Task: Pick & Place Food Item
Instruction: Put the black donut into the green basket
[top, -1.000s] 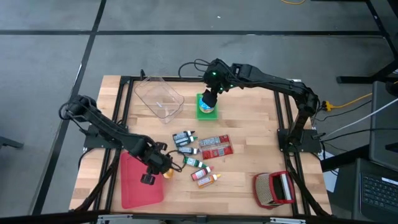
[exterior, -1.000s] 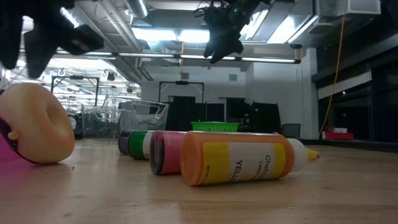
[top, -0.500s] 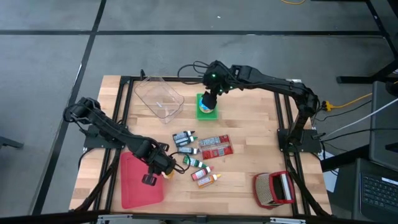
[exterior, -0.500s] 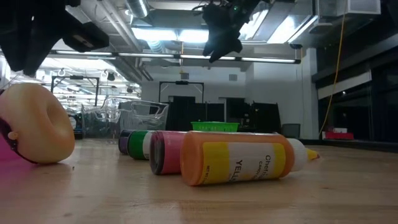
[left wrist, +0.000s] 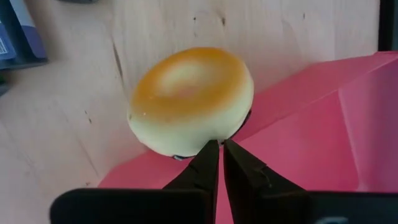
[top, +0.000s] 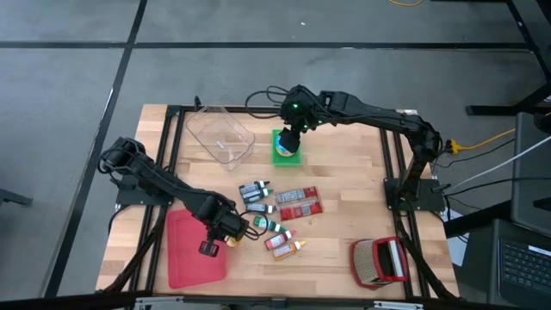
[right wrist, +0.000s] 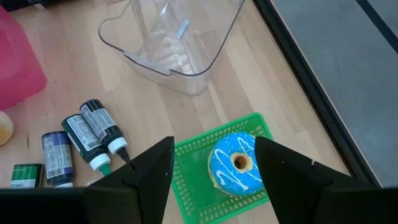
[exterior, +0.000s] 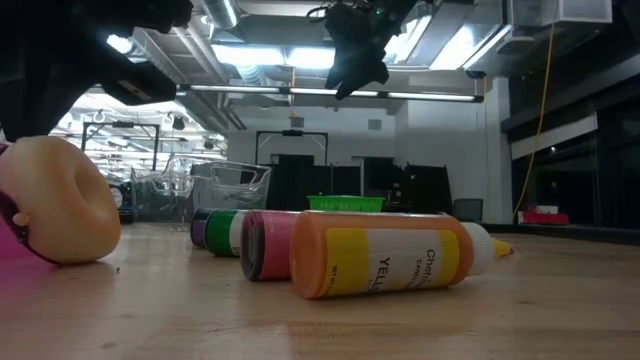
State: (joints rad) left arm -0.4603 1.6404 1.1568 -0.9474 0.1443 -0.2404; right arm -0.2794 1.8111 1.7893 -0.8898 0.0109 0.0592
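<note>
Jaws of the left gripper (left wrist: 217, 155) are shut just short of the bun (left wrist: 189, 99); right jaws are held wide.

The left arm reaches in from the table's left edge toward the middle front, its wrist bent so the left gripper (top: 225, 229) points almost straight down, low over the tabletop, fingers (left wrist: 208, 163) pressed together with barely a slit between them. The right arm stretches across the far side, its right gripper (top: 290, 140) held high, angled downward, fingers (right wrist: 155, 165) spread wide.
</note>
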